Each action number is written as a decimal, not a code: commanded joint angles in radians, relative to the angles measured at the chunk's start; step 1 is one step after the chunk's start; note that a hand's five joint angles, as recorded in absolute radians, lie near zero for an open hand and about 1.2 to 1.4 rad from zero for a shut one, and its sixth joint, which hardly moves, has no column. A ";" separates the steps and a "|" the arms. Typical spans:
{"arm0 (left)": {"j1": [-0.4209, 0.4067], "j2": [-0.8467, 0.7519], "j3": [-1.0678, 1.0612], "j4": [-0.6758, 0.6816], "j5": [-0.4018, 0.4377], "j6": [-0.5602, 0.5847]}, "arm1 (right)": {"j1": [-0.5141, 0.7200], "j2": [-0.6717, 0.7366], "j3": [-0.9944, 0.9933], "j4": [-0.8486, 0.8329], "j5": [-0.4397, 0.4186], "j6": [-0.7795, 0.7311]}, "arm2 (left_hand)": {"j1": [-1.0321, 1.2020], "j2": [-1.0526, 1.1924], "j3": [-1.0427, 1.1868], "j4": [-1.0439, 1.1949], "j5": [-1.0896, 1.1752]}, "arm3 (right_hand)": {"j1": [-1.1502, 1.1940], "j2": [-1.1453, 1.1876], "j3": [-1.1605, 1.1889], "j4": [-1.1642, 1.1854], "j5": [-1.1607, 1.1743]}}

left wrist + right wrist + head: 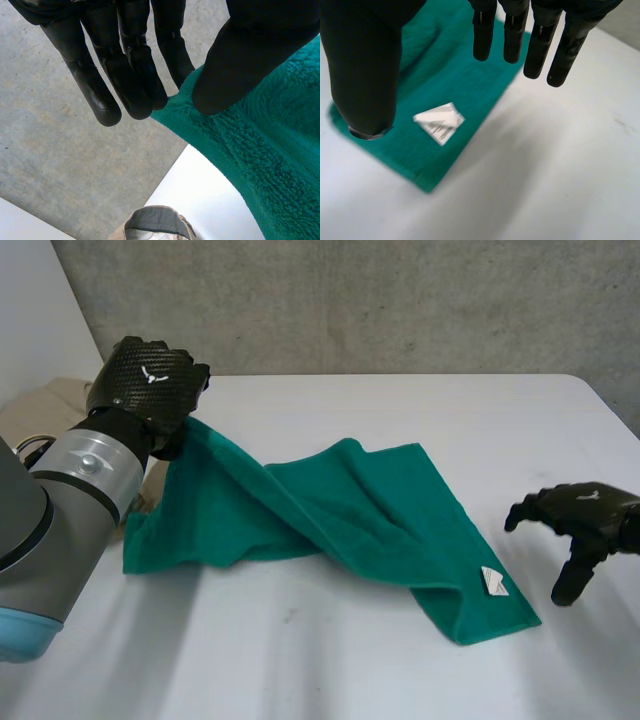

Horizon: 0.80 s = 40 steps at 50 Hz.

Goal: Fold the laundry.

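Closest in, the robot's black left hand (pixel 150 385) pinches the far-left corner of the green terry towel (pixel 370 510) between thumb and straight fingers, holding it up off the white table (pixel 300 660). The towel's remainder lies rumpled mid-table, with a small white label (pixel 493 582) at its near-right corner. Just beside that corner hangs the black right hand (pixel 585 525), fingers loosely spread and holding nothing. Beige fabric (pixel 40 405) lies at the table's far-left edge.

My left robot hand (pixel 148 385) is raised, thumb and fingers pinching the towel (pixel 350 505); my right robot hand (pixel 585 515) hovers, fingers relaxed.
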 commanded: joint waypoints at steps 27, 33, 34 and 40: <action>0.018 -0.023 0.123 0.022 -0.001 -0.042 | 0.325 0.008 0.269 -0.487 0.075 0.381 | 0.250 0.199 0.181 0.198 0.250 | 0.044 -0.004 0.002 0.009 0.010; 0.058 -0.032 0.128 0.030 -0.001 -0.043 | 0.327 0.004 0.299 -0.447 0.104 0.168 | 0.250 0.199 0.181 0.198 0.250 | 0.038 -0.010 -0.003 0.003 0.005; 0.064 -0.038 0.131 0.035 -0.001 -0.042 | 0.328 0.004 0.299 -0.441 0.107 0.168 | 0.250 0.199 0.181 0.198 0.250 | 0.032 -0.016 -0.009 -0.003 -0.001; 0.072 -0.124 0.175 0.058 -0.005 -0.039 | 0.340 0.014 0.282 -0.417 0.118 0.382 | 0.250 0.199 0.181 0.198 0.250 | -0.065 -0.113 -0.106 -0.100 -0.098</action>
